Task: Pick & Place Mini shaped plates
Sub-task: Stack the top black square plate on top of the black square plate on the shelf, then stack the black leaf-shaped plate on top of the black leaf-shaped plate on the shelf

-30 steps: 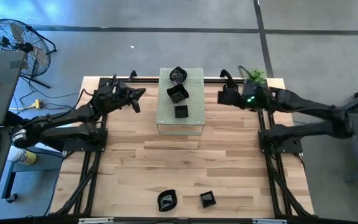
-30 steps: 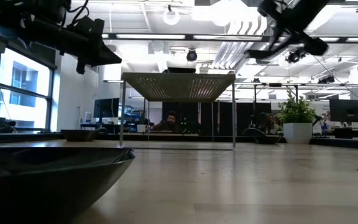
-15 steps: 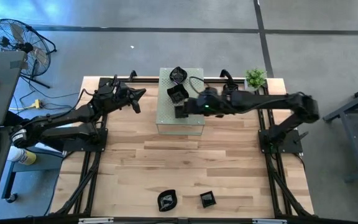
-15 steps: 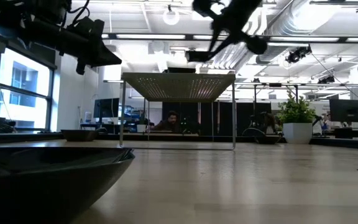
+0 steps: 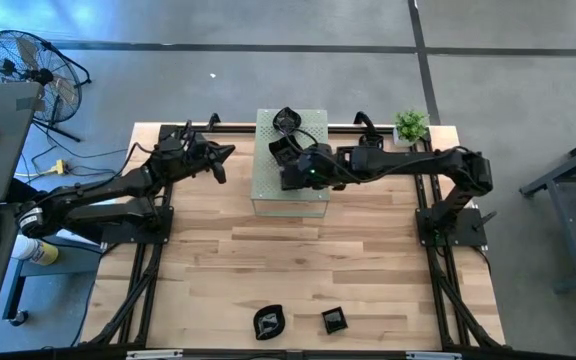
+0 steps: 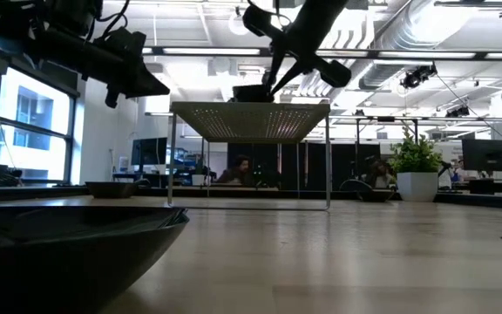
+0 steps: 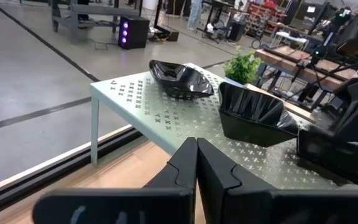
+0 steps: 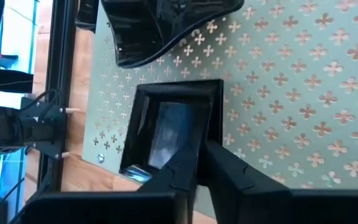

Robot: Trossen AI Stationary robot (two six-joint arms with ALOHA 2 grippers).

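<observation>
from above, the pale green perforated stand (image 5: 290, 190) sits at the far middle of the wooden table (image 5: 288, 260). three mini shaped plates rest on its top: a round-lipped one (image 5: 287, 120) at the far edge, a fluted square one (image 5: 284, 149) in the middle, and a third hidden under the right gripper (image 5: 295, 176), which reaches across from the right side and hovers over the near part of the stand. the left gripper (image 5: 220, 160) waits beside the stand's left edge, above the table. two more plates lie near the table's front edge: a wavy one (image 5: 268, 320) and a small square one (image 5: 335, 320). a small potted plant (image 5: 410, 126) stands at the far right corner.

at table height, the right gripper (image 6: 253, 91) hangs just over the stand's top (image 6: 251, 118), and the left gripper (image 6: 138, 78) is up at the left. a dark plate rim (image 6: 68, 240) fills the near foreground.

from the left wrist, that gripper's fingers (image 7: 194, 171) are pressed together, holding nothing. the bowl-like plate (image 7: 180, 77) and fluted plate (image 7: 253, 112) sit on the stand.

from the right wrist, the fingers (image 8: 194, 165) look closed together right above a glossy square plate (image 8: 173, 127); whether they touch it cannot be told. another plate (image 8: 160, 28) lies beyond.
</observation>
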